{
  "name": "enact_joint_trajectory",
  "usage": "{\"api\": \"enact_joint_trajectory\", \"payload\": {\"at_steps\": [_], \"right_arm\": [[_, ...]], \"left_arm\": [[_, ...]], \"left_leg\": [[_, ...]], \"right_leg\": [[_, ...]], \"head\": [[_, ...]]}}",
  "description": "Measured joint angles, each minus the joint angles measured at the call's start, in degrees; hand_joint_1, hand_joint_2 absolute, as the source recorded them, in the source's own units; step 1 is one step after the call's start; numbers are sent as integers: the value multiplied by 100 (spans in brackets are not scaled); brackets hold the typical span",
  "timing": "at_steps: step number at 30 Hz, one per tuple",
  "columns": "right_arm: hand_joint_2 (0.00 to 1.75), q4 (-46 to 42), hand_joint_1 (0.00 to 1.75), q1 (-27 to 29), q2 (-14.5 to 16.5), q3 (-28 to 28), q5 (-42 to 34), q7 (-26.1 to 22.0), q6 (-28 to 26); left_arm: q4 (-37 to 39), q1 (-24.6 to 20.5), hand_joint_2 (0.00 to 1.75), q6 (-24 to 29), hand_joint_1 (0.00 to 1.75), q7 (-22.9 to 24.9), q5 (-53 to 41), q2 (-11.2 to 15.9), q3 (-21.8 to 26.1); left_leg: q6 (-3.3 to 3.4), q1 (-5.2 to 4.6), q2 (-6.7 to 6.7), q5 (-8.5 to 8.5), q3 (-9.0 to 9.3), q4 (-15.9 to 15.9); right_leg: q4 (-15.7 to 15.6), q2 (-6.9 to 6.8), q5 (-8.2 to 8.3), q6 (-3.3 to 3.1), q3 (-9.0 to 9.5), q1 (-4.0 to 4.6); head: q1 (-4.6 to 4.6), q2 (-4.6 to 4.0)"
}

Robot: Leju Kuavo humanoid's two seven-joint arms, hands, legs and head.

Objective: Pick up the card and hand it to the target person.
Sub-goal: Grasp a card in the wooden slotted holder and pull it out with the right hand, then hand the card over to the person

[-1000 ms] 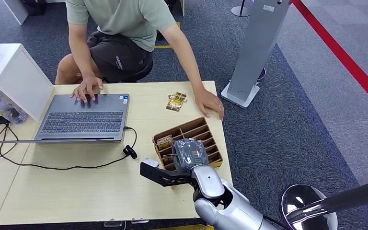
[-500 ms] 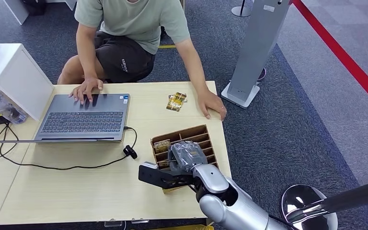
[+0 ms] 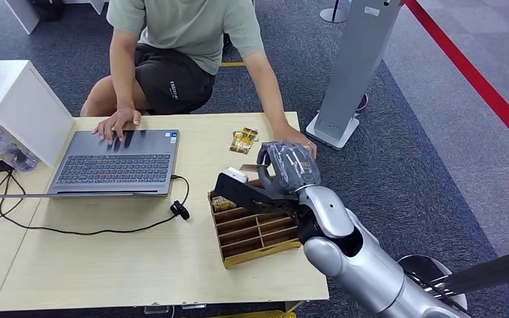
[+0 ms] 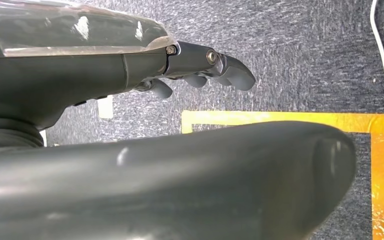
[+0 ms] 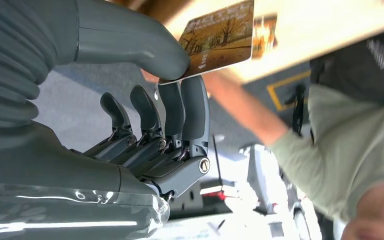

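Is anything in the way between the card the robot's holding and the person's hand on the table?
Nothing visible. The right hand holds the card above the divided box, with bare table before the person's hand.

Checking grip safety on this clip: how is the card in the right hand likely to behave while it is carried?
The card looks stiff: it juts out flat past the thumb without drooping. It seems thin and light. Pinched only at one edge by the right hand, its glossy face could perhaps slip or pivot.
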Motion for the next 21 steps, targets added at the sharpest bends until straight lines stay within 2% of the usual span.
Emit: {"api": "enact_joint_trajectory", "payload": {"at_steps": [8,21], "right_arm": [[175,472,140,-451,27,-136,267,-199,-433],[175,1474,140,-902,347,-153,340,-428,-887]], "left_arm": [[0,-10,0,-44,0,-29,-150,2,-2],[0,-14,0,-81,0,-3,-134,4,-4]], "left_leg": [[0,0,-1,0,-5,0],[0,0,-2,0,-6,0]], "right_leg": [[0,-1,0,0,0,0],[1,-2,0,0,-2,0]], "head": [[4,0],[-1,0]]}}
